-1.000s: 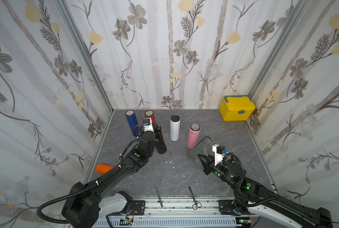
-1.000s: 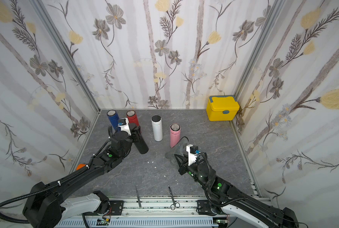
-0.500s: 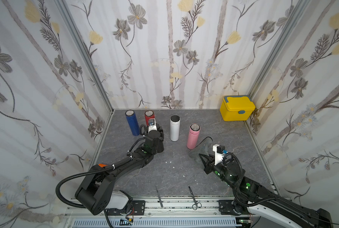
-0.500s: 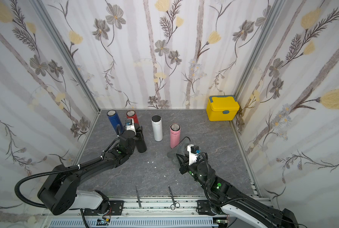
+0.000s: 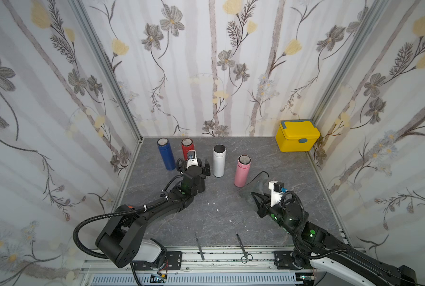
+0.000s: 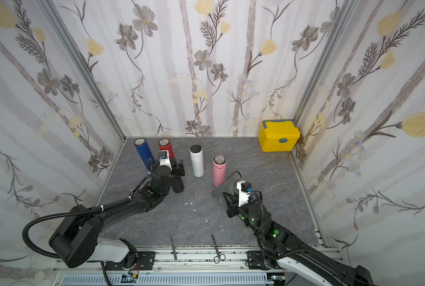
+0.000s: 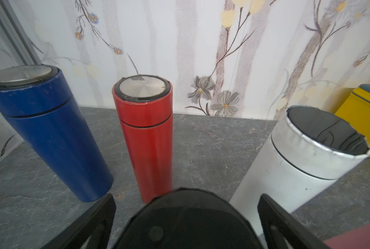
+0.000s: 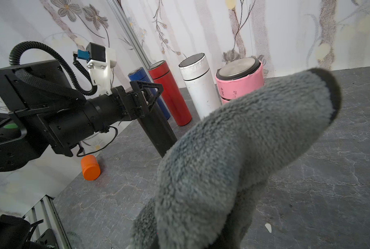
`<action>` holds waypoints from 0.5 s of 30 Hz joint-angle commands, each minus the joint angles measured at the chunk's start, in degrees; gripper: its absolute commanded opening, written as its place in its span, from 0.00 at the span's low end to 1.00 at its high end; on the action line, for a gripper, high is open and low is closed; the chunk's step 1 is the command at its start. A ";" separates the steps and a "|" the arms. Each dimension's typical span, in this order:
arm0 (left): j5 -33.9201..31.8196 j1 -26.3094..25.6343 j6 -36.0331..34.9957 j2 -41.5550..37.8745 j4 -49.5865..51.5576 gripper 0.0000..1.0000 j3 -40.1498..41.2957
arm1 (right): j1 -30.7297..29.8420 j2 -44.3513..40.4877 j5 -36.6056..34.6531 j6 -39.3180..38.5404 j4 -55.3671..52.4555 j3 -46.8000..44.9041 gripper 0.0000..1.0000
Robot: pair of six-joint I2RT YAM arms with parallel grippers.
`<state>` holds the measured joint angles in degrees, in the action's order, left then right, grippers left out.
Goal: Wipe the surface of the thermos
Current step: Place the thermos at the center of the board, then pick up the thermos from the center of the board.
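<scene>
1. Reference. I take the white thermos, upright on the grey table, as the datum for every position below.

2. Task item. The black thermos stands upright just beside the white thermos, to its left and slightly nearer the arm bases.

3. Left gripper. In the left wrist view I see its fingers spread on either side of the black thermos's cap, with a gap at each side. It grasps nothing.

4. Right gripper. It is clenched on a grey cloth, to the right of the white thermos and nearer the arm bases. In the right wrist view the cloth hides the fingers.

5. Other items.
- The red thermos and the blue thermos stand upright to the left of the white thermos, the blue one farther out.
- The pink thermos stands near it on the right.
- The yellow box sits well to the right, against the back wall.
- An orange cap lies well to the left.
</scene>
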<state>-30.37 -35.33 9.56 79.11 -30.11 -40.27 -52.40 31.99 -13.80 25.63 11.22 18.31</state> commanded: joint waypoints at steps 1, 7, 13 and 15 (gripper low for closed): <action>-1.41 -0.59 -1.10 -2.86 -1.31 1.00 -0.65 | 0.26 -0.17 0.45 -0.05 1.34 0.42 0.00; 0.13 -0.99 2.62 -6.25 8.16 1.00 -8.69 | 1.06 0.85 0.79 0.47 -0.08 2.28 0.00; 8.00 -1.15 8.34 -0.68 25.24 1.00 -25.93 | 2.18 3.34 0.70 1.91 -3.12 6.27 0.00; 10.43 -1.27 8.80 2.42 31.42 1.00 -32.33 | 2.55 4.23 0.42 2.67 -4.49 7.90 0.00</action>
<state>-24.58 -36.47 15.66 79.00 -10.02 -67.29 -50.19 35.44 -13.34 26.79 7.53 24.27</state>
